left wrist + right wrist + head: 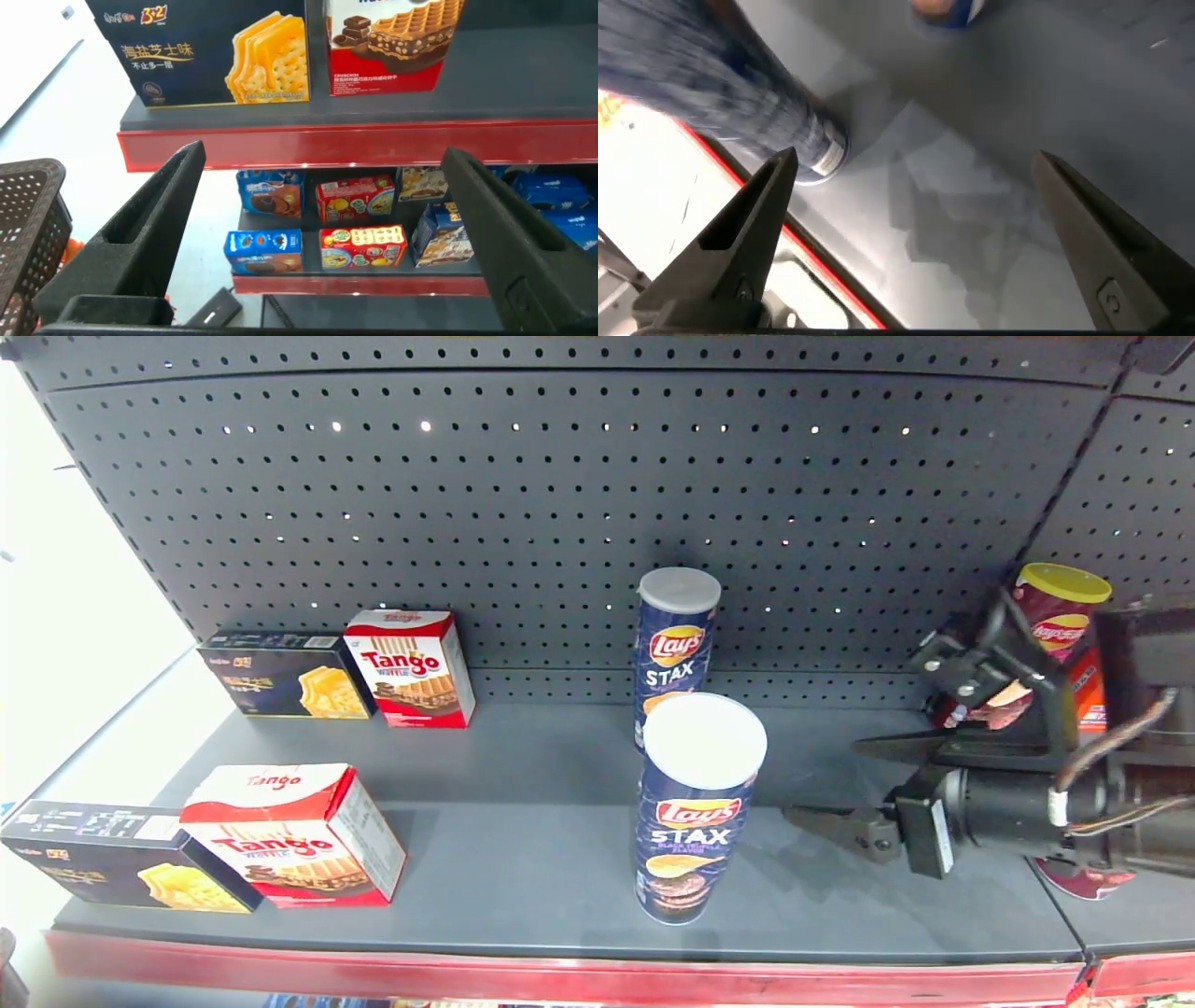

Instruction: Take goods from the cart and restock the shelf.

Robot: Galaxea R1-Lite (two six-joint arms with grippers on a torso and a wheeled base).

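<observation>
Your right gripper hangs low over the shelf with its fingers spread wide and nothing between them; in the right wrist view the same gripper frames bare shelf, with the base of the front can just off one fingertip. That front can stands upright near the shelf's front edge, long axis vertical, on the robot's left of those fingers and apart from them. The rear can stands upright behind it against the back panel. A red can stands behind the right arm, close to the wrist. By the look of it this can is already placed, so the right arm, though nearer, should draw back along the line of its fingers, away from the can; a sideways swing could tip the tall can. Your left gripper is down in front of the shelf's red lip, fingers spread and empty, with a mesh basket off to one side, likely the cart, so the left arm looks better placed for the next pick
</observation>
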